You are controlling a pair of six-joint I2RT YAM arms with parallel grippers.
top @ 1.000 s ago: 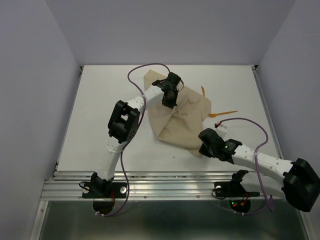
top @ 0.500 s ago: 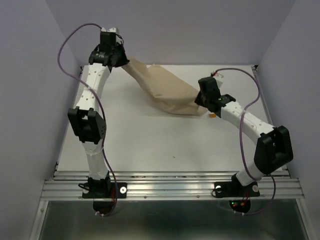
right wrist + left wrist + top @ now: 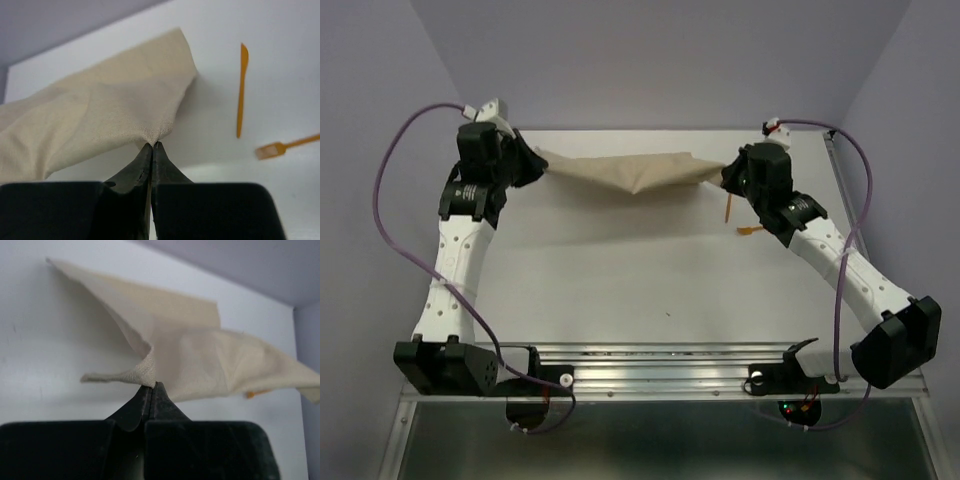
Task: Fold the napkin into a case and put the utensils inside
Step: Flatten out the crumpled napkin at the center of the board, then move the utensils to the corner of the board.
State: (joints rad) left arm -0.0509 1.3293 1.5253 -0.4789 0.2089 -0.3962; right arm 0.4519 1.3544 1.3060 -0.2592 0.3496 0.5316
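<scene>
The tan-beige napkin (image 3: 630,170) hangs stretched in the air across the far part of the table, held at both ends. My left gripper (image 3: 532,163) is shut on its left corner, seen in the left wrist view (image 3: 151,385) with the cloth (image 3: 200,360) spreading away. My right gripper (image 3: 725,178) is shut on its right corner, seen in the right wrist view (image 3: 152,144) under the cloth (image 3: 100,120). Two orange utensils lie on the table by the right gripper: a knife (image 3: 242,90) and a second piece (image 3: 285,147). Both show partly in the top view (image 3: 752,231). No folded case is in view.
The white table (image 3: 650,270) is bounded by a lavender back wall and side walls. A metal rail (image 3: 650,355) runs along the near edge. Purple cables (image 3: 390,180) loop from both arms.
Both arms have swung back, the left one also outward, pulling the napkin from a bunched heap into a taut span lifted across the far table. The utensils now lie uncovered.
</scene>
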